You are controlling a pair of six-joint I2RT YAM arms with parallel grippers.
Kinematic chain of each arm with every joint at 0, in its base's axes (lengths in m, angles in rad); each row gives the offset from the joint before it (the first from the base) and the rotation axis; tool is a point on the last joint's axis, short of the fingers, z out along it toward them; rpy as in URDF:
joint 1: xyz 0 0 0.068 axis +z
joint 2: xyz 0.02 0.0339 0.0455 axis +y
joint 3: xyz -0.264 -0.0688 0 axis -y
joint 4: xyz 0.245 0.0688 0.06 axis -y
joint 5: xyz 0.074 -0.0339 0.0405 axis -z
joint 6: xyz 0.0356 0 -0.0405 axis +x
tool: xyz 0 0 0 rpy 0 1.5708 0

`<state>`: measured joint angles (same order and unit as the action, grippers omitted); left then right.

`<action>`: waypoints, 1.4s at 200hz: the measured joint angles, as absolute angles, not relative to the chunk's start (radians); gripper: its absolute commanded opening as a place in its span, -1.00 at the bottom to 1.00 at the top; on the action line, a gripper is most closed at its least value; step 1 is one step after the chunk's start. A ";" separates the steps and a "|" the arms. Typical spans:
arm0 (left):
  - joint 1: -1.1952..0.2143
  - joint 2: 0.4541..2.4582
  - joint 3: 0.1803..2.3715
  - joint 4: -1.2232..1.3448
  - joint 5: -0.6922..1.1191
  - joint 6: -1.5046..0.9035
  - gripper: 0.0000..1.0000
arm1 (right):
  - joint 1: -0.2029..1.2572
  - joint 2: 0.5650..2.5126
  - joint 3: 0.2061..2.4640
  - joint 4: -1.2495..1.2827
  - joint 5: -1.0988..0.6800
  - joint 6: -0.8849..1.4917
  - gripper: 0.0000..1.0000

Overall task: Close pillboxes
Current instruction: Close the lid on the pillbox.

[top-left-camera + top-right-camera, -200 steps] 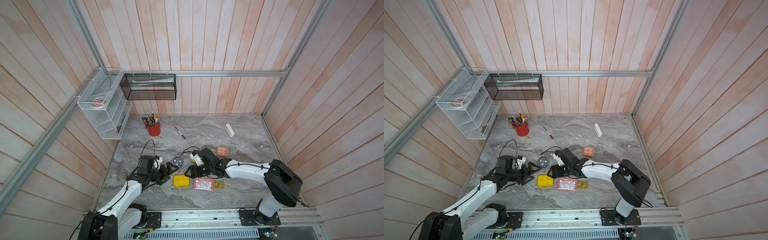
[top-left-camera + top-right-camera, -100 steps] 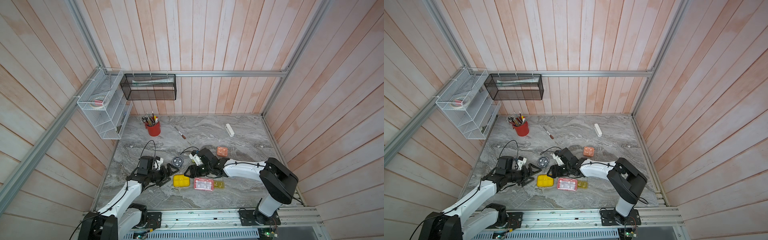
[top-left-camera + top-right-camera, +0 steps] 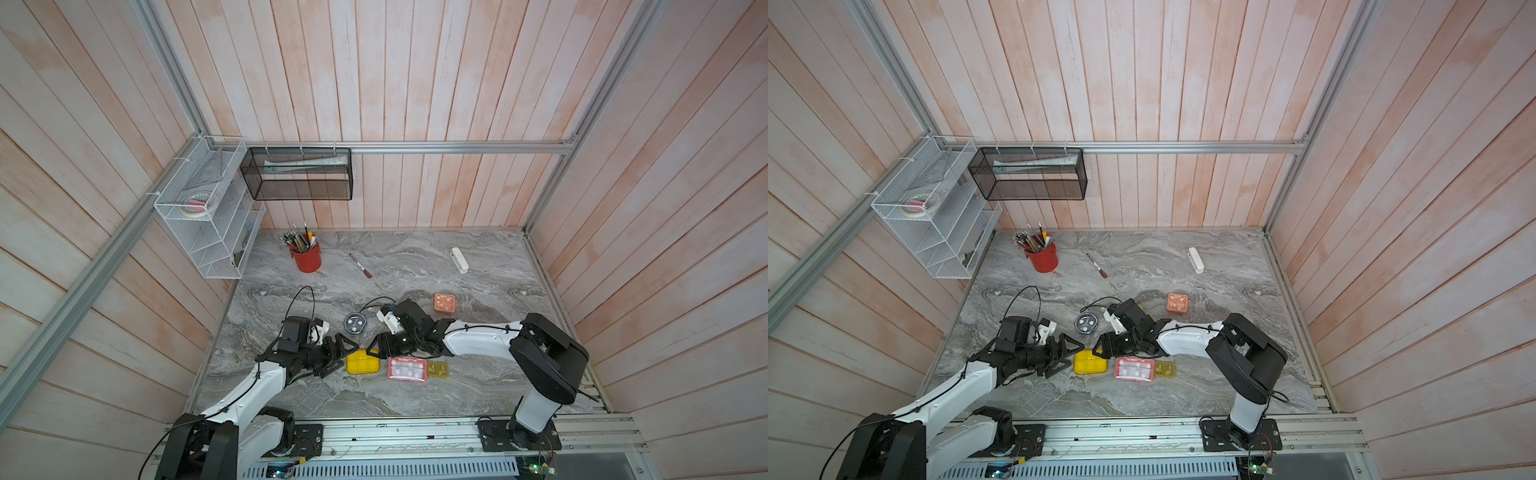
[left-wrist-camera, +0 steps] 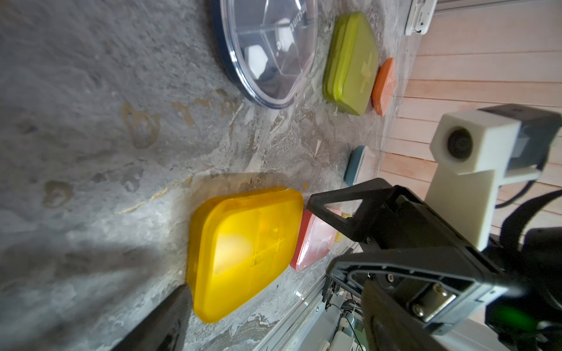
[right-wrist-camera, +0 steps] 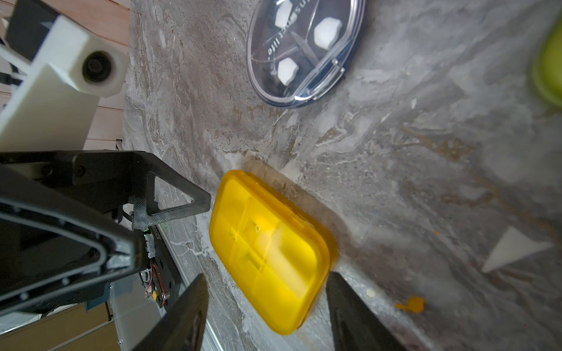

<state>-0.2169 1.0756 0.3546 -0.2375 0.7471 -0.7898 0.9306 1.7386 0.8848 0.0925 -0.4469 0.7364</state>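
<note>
The yellow pillbox (image 3: 363, 363) (image 5: 270, 252) lies flat on the marble table with its lid down. My right gripper (image 5: 267, 319) is open and straddles one end of it, one finger close against its side. From the opposite side my left gripper (image 3: 343, 359) (image 4: 273, 328) is open at the box's other end, one finger beside its corner. A pink pillbox (image 3: 407, 369) and a small amber one (image 3: 438, 369) lie next to the yellow one. The dark round pillbox (image 3: 355, 323) has a clear lid. The lime-green pillbox (image 4: 349, 63), the orange one (image 3: 444, 302) and the blue-grey one (image 4: 355, 164) lie farther off.
A red cup of pens (image 3: 306, 255), a small knife (image 3: 360, 266) and a white oblong bar (image 3: 459, 259) lie near the back of the table (image 3: 415, 399). Wire baskets (image 3: 208, 208) hang on the left wall. An aluminium rail (image 3: 395, 432) runs along the table's front edge.
My left gripper has moved slightly, beside the yellow pillbox, and its jaws have narrowed a little. The right arm has barely moved.
</note>
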 measured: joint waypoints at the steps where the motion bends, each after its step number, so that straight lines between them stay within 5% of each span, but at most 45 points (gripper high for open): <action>1: -0.218 1.077 0.355 -0.237 0.747 -0.790 0.77 | 0.931 1.739 0.884 0.094 -0.447 0.737 0.28; 280: -0.252 1.045 0.276 -0.181 0.677 -0.798 0.64 | 0.973 1.795 0.868 0.184 -0.454 0.757 0.25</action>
